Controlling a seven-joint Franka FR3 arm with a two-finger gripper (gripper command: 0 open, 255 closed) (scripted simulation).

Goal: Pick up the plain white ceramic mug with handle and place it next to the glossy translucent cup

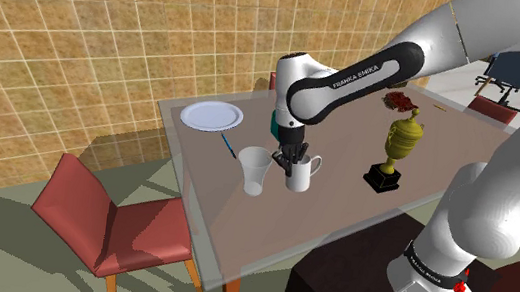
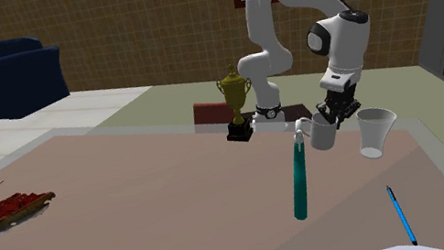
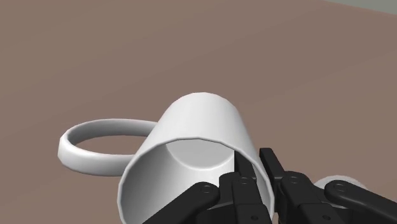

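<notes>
Between the nearly shut fingers of the end effector (image 3: 257, 170) the rim wall of the mug (image 3: 197, 124) is pinched, one finger inside it. Plain white and smooth, with a ring handle, the mug hangs upright directly under the end effector, just beside the translucent cup (image 1: 253, 169) at the brown desk (image 1: 268, 234).
</notes>
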